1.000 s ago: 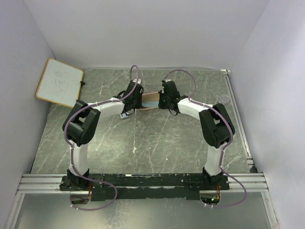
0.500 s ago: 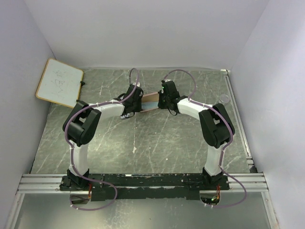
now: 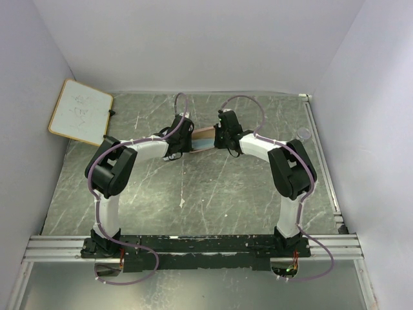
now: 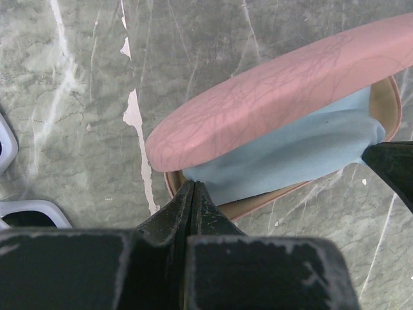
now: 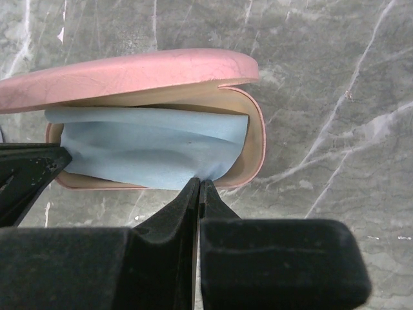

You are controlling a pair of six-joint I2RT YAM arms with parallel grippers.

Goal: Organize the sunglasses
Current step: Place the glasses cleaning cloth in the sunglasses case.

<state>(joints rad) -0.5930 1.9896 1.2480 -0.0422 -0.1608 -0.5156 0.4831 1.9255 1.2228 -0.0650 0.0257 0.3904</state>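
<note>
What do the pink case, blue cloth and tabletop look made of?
Pink case: probably faux leather, matte, fine crackle grain on lid; smooth tan lining.
Blue cloth: soft microfibre-like fabric, matte, gentle folds.
Tabletop: marble-look, grey-green with white veins; chipped white patches hint at printed film, not stone.

Grey-green marbled table (image 3: 213, 187), an open pink case (image 4: 277, 97) mid-far, a whiteboard (image 3: 80, 111) at its far-left edge.

The sunglasses — partly visible, at the left edge of the left wrist view.
</note>
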